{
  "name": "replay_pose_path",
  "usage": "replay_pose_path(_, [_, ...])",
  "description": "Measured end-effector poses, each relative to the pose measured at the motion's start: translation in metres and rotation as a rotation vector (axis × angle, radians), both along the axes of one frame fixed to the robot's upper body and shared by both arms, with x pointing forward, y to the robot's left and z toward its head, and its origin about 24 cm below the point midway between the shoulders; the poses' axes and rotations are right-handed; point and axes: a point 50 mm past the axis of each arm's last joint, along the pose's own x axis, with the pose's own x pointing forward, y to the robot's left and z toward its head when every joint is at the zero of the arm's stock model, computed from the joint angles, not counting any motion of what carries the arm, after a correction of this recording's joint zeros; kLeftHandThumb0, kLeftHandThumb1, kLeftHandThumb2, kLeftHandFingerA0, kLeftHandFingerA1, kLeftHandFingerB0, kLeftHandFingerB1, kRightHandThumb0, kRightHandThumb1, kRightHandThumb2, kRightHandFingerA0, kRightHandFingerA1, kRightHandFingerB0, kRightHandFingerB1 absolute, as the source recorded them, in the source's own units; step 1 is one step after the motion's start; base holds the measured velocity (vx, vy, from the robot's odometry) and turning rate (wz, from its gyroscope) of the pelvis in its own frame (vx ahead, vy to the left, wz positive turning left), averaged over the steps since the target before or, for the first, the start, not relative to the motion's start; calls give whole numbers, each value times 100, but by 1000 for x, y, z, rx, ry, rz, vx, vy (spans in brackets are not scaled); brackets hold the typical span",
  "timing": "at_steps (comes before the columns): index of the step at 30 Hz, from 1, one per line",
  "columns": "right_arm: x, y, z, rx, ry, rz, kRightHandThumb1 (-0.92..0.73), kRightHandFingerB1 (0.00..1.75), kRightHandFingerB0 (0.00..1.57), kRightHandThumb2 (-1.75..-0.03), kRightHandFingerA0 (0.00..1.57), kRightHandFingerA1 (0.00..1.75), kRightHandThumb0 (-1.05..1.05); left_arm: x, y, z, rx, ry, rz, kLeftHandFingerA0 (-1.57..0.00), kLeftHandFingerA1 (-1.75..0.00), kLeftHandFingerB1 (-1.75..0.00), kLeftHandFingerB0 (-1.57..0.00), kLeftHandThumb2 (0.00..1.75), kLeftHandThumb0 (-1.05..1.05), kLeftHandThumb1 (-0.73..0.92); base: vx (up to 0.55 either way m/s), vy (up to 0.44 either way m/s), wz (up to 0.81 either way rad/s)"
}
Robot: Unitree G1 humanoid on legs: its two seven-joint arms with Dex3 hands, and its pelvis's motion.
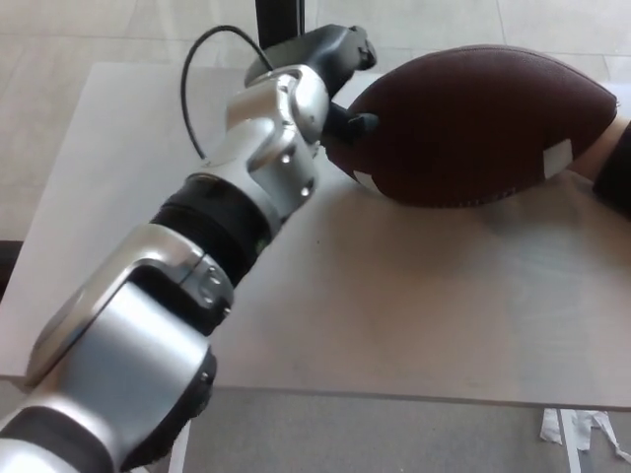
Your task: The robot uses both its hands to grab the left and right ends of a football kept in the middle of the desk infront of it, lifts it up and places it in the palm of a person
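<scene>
The brown football (483,123) lies lengthwise over the far right of the desk (414,305), white patches showing on both ends. Its right end meets a person's hand (603,158) in a dark sleeve at the picture's right edge. My left hand (330,69) is at the ball's left end with its black fingers (360,124) spread. One fingertip is still close against the leather, and the ball's left tip is uncovered. My silver left forearm (256,168) runs diagonally from the lower left. My right hand does not show.
A black cable (192,74) loops off the left wrist over the desk's far left. A dark post (278,20) stands behind the desk. White tape scraps (582,429) lie on the floor below the desk's near right edge.
</scene>
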Motion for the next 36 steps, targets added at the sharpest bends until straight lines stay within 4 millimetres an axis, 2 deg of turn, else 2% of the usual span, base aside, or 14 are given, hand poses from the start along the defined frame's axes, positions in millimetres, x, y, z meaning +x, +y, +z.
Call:
replay_pose_path(2, [-12,-1,-4,-1,20,10,-59,48,26,-96,40,72,-68,1,22,5,-16,-30,34,-90,-118,-46,-33,58,-33,62,0,0,0])
replay_pose_path(6, [-30,-2,-8,2,54,26,-77,33,32,-63,48,88,-70,-3,67,15,-35,-93,102,-77,-89,-43,-30,58,-33,63,0,0,0])
replay_pose_path(13, [-57,-11,-13,-4,123,29,-61,49,31,-96,16,55,-71,-25,144,47,-121,-227,238,-64,-79,-52,-26,84,-43,50,0,0,0])
replay_pose_path(14, [-59,-13,-14,-6,130,24,-79,32,34,-64,30,107,-73,-29,150,51,-139,-244,246,-67,-78,-42,-30,59,-40,67,0,0,0])
replay_pose_path(16, [-65,-19,-14,-13,149,12,-78,32,33,-65,56,111,-71,-38,163,59,-185,-289,266,-64,-64,-39,-28,60,-42,70,0,0,0])
replay_pose_path(17, [-68,-23,-15,-20,160,0,-58,46,28,-89,16,51,-65,-44,168,61,-208,-307,273,-57,-69,-50,-29,92,-60,53,0,0,0])
replay_pose_path(18, [-71,-25,-15,-23,171,-11,-58,46,28,-89,16,51,-65,-49,173,60,-228,-315,279,-57,-69,-50,-29,92,-60,53,0,0,0])
replay_pose_path(21, [-80,-37,-20,-25,212,-61,-59,49,28,-98,38,63,-57,-69,191,44,-282,-303,320,-54,-64,-49,-25,96,-67,57,0,0,0])
replay_pose_path(22, [-83,-41,-21,-27,224,-80,-75,35,41,-63,43,59,-57,-75,197,36,-295,-289,337,-57,-50,-36,-33,62,-64,73,0,0,0])
replay_pose_path(24, [-89,-49,-24,-31,248,-121,-64,55,36,-98,105,131,-53,-90,210,17,-321,-250,382,-50,-65,-52,-25,96,-73,61,0,0,0])
replay_pose_path(25, [-92,-54,-26,-31,263,-145,-71,39,47,-65,85,146,-52,-99,218,4,-334,-224,416,-47,-54,-38,-28,61,-65,71,0,0,0])
replay_pose_path(33, [-128,-105,-50,2,406,-404,-60,51,35,-93,73,121,-62,-208,302,-102,-377,78,819,-48,-61,-47,-21,94,-71,56,0,0,0])
replay_pose_path(35, [-139,-117,-56,17,442,-476,-60,50,32,-91,74,122,-61,-242,320,-124,-380,161,933,-62,-58,-36,-26,61,-70,70,0,0,0])
replay_pose_path(36, [-143,-121,-59,24,454,-503,-74,33,37,-63,57,104,-53,-255,326,-130,-381,187,972,-27,-55,-45,-13,91,-76,55,0,0,0])
